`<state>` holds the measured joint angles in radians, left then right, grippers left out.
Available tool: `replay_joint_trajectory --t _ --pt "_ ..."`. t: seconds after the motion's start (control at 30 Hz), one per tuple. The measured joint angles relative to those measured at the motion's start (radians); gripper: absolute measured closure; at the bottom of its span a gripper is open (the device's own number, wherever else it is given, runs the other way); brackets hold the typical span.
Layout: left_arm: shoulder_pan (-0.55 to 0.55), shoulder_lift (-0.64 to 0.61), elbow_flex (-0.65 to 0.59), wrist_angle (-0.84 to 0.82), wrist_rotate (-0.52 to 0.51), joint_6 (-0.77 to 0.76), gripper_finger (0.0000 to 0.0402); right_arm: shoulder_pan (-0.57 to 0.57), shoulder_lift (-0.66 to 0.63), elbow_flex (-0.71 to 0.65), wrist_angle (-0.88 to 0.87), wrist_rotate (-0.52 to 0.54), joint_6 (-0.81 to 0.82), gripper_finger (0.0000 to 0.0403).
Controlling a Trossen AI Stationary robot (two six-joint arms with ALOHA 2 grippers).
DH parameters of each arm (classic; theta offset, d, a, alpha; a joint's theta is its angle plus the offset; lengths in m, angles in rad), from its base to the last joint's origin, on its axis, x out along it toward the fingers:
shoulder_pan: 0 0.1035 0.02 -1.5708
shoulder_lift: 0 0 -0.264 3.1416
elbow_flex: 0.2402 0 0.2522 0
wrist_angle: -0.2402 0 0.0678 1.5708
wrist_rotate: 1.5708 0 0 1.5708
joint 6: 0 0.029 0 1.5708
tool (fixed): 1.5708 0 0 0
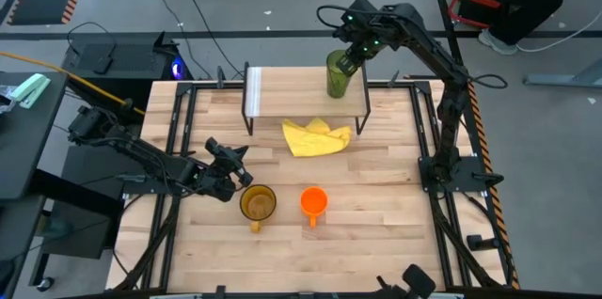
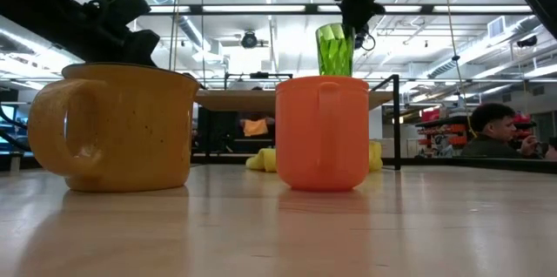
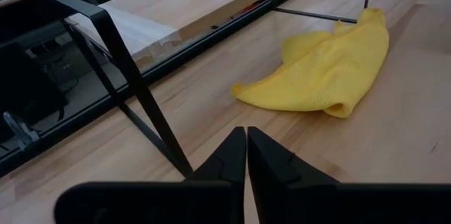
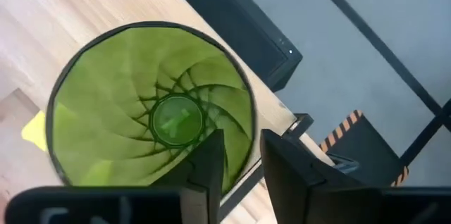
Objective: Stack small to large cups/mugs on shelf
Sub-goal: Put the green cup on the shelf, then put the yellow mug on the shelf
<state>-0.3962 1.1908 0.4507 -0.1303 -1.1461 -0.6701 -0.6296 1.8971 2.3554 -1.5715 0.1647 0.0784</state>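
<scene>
Two dark jointed arms, green indicator lights

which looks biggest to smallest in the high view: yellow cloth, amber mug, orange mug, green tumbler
1. yellow cloth, widest footprint
2. amber mug
3. green tumbler and orange mug: similar openings seen from above, and the tumbler is held higher, above the shelf, nearer the camera, so no ranking

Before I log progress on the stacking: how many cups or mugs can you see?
3. The green tumbler is held in my right gripper above the shelf's right end. The amber mug and the orange mug sit side by side on the table's front. None looks hidden.
</scene>
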Motion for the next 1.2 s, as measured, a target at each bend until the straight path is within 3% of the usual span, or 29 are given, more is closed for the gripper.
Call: replay_joint_trajectory --t 0.27,0.57,0.7,0.87,1.2 --pt "0.0 0.0 0.0 0.0 0.0 0.0 0.0386 0.0 -0.101 0.0 0.0 0.081 0.032 0.0298" --pt "0.0 0.0 0.0 0.0 0.0 0.0 0.038 0.079 -0.25 0.0 0.0 0.087 0.173 0.0298" --pt "0.0 0.0 0.0 0.0 0.002 0.001 0.0378 0.188 -0.318 -0.003 0.001 0.096 0.214 0.0298" --pt "0.0 0.0 0.0 0.0 0.06 0.0 0.0385 0.399 -0.417 -0.074 0.002 0.202 0.298 0.0298" --pt "-0.001 0.0 0.0 0.0 0.116 -0.026 0.0377 0.836 -0.614 -0.41 0.001 0.378 0.535 0.0298"
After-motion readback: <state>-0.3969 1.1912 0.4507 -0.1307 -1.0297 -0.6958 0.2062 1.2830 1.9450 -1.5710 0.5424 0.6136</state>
